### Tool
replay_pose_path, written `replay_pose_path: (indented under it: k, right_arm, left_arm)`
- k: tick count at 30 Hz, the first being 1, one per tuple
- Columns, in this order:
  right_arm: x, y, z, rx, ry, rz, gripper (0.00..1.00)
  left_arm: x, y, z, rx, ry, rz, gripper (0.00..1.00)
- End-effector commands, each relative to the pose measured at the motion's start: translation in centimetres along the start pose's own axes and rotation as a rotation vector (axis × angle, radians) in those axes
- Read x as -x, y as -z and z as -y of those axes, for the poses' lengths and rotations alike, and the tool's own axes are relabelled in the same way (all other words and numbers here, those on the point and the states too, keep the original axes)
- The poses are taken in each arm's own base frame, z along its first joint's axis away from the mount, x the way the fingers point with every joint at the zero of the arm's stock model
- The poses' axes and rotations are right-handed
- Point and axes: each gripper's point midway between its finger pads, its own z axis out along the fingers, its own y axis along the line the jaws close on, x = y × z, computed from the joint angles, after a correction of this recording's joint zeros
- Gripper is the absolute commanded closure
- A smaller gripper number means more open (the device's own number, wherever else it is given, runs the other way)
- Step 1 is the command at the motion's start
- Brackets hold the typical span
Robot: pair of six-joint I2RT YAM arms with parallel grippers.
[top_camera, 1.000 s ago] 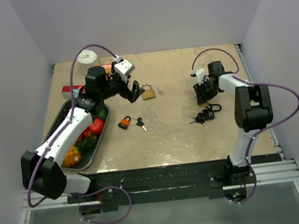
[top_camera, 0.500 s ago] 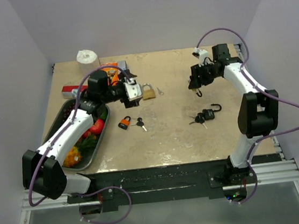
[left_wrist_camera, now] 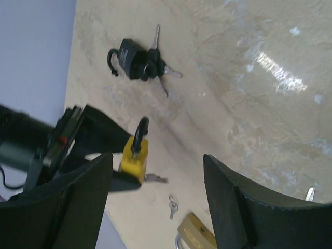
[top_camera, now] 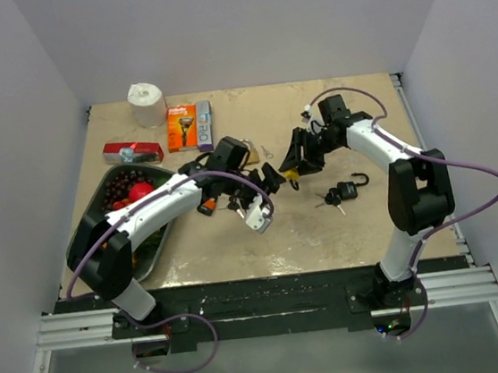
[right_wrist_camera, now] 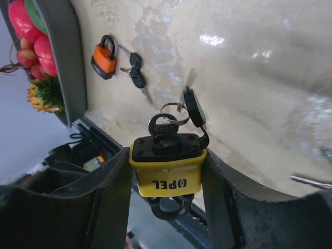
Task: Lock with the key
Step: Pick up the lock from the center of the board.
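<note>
My right gripper (right_wrist_camera: 167,179) is shut on a yellow padlock (right_wrist_camera: 167,166) and holds it above the table. A key (right_wrist_camera: 165,127) on a ring sits in its keyhole, and the black shackle hangs below the body. In the top view the right gripper (top_camera: 294,165) is at mid table with the yellow padlock (top_camera: 293,181) under it. My left gripper (top_camera: 273,180) is just left of it, open and empty. In the left wrist view the left gripper (left_wrist_camera: 155,207) faces the yellow padlock (left_wrist_camera: 135,153), which stays clear of the open jaws.
A black padlock with keys (top_camera: 342,192) lies to the right. An orange padlock (right_wrist_camera: 105,58) with keys lies by the fruit tray (top_camera: 88,232). A brass padlock (left_wrist_camera: 197,236) and a small key (left_wrist_camera: 173,206) lie behind. A toilet roll (top_camera: 147,104), an orange box (top_camera: 183,126) and a red pack (top_camera: 132,151) stand at the back left.
My right gripper has swung left to mid table carrying the yellow padlock. My left arm has swung right from the brass padlock and now faces the yellow padlock.
</note>
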Motion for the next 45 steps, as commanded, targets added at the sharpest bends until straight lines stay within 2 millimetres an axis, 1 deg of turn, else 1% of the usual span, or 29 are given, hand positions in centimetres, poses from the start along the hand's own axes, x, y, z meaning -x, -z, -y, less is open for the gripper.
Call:
replay_pose_path:
  k: [1, 2, 4, 6, 7, 8, 10, 16, 21, 24, 25, 27, 28, 29, 30, 31, 33, 34, 35, 36, 37, 38, 39, 40, 41, 42, 43, 44, 45]
  right_arm:
    - [0.1, 1.1, -3.0, 0.040, -0.144, 0.035, 1.00]
    - [-0.3, 0.8, -3.2, 0.042, -0.149, 0.021, 1.00]
    - [-0.5, 0.8, -3.3, 0.047, -0.154, 0.014, 1.00]
    - [-1.0, 0.6, -3.6, 0.049, -0.153, 0.000, 1.00]
    - [-1.2, 0.6, -3.9, 0.054, -0.149, -0.003, 1.00]
    - [-1.6, 0.5, -4.4, 0.064, -0.141, -0.016, 1.00]
    - [-1.8, 0.4, -4.7, 0.067, -0.129, -0.022, 1.00]
    - [-2.6, 0.1, -4.7, 0.062, -0.121, -0.049, 1.00]
    - [-3.2, 0.0, -5.5, 0.073, -0.093, -0.065, 1.00]
    - [-3.1, 0.0, -5.9, 0.082, -0.070, -0.066, 1.00]
    - [-3.0, 0.0, -5.8, 0.080, -0.068, -0.064, 1.00]
    - [-3.2, 0.1, -6.0, 0.092, -0.063, -0.073, 1.00]
    - [-3.2, 0.1, -6.1, 0.099, -0.059, -0.076, 1.00]
    - [-3.4, 0.1, -6.3, 0.111, -0.057, -0.084, 1.00]
    - [-3.4, 0.2, -6.5, 0.118, -0.051, -0.085, 1.00]
    - [-3.5, 0.2, -6.5, 0.122, -0.050, -0.090, 1.00]
    - [-3.6, 0.3, -6.8, 0.143, -0.040, -0.093, 1.00]
    - [-3.8, 0.3, -7.0, 0.159, -0.032, -0.101, 1.00]
    - [-3.7, 0.3, -7.3, 0.179, -0.021, -0.099, 0.97]
    - [-3.8, 0.5, -8.0, 0.216, -0.013, -0.112, 0.81]
    - [-3.7, 0.8, -8.5, 0.242, 0.025, -0.105, 0.48]
    - [-3.0, 1.1, -8.8, 0.255, 0.054, -0.083, 0.34]
    - [-2.2, 1.7, -9.1, 0.249, 0.087, -0.044, 0.22]
    - [-0.8, 2.4, -9.7, 0.248, 0.150, 0.010, 0.08]
    - [0.6, 3.4, -9.5, 0.234, 0.169, 0.059, 0.02]
    - [1.6, 4.2, -9.5, 0.231, 0.198, 0.100, 0.01]
    - [2.8, 5.3, -10.0, 0.247, 0.243, 0.142, 0.01]
    - [5.0, 6.8, -9.7, 0.261, 0.267, 0.225, 0.01]
    - [6.1, 8.3, -10.1, 0.278, 0.297, 0.283, 0.01]
  left_arm:
    - [2.7, -2.1, -1.3, -0.028, -0.208, 0.063, 0.28]
    - [2.6, -2.4, -1.4, -0.033, -0.211, 0.054, 0.32]
    - [2.8, -3.3, -1.2, -0.049, -0.206, 0.055, 0.35]
    - [2.6, -3.7, -1.0, -0.060, -0.204, 0.047, 0.38]
    - [2.5, -3.8, -1.2, -0.050, -0.200, 0.040, 0.39]
    - [2.1, -3.9, -1.1, -0.056, -0.196, 0.021, 0.40]
    - [1.9, -4.4, -0.6, -0.073, -0.195, 0.008, 0.41]
    - [1.3, -4.9, -0.5, -0.079, -0.181, -0.037, 0.47]
    - [0.5, -5.4, -0.5, -0.082, -0.170, -0.077, 0.52]
    - [-0.1, -5.5, -1.1, -0.065, -0.146, -0.102, 0.64]
    - [-0.2, -5.4, -1.4, -0.058, -0.139, -0.109, 0.76]
    - [-0.1, -5.3, -2.0, -0.035, -0.140, -0.112, 0.90]
    - [-0.3, -5.3, -1.8, -0.027, -0.130, -0.117, 1.00]
    - [-0.2, -5.1, -2.2, -0.002, -0.139, -0.126, 1.00]
    - [-0.2, -5.0, -3.4, 0.055, -0.169, -0.134, 1.00]
    - [-0.5, -5.1, -2.6, 0.059, -0.173, -0.147, 1.00]
    - [-0.2, -4.6, -3.7, 0.122, -0.208, -0.159, 1.00]
    - [-0.3, -4.4, -3.7, 0.128, -0.205, -0.165, 1.00]
    - [-0.1, -4.3, -4.0, 0.137, -0.196, -0.160, 1.00]
    - [0.0, -4.2, -4.0, 0.138, -0.155, -0.156, 1.00]
    - [0.4, -3.9, -4.8, 0.150, -0.146, -0.145, 1.00]
    - [0.8, -3.6, -5.1, 0.152, -0.134, -0.133, 1.00]
    - [1.2, -3.5, -4.7, 0.134, -0.098, -0.117, 1.00]
    - [1.9, -3.2, -5.0, 0.133, -0.093, -0.084, 1.00]
    - [2.6, -2.6, -5.1, 0.134, -0.088, -0.064, 1.00]
    - [3.0, -2.3, -5.2, 0.149, -0.041, -0.040, 1.00]
    - [4.0, -2.0, -5.4, 0.165, -0.010, 0.012, 1.00]
    - [4.2, -1.0, -6.1, 0.193, 0.019, 0.030, 1.00]
    - [4.6, -0.5, -6.6, 0.222, 0.121, 0.058, 1.00]
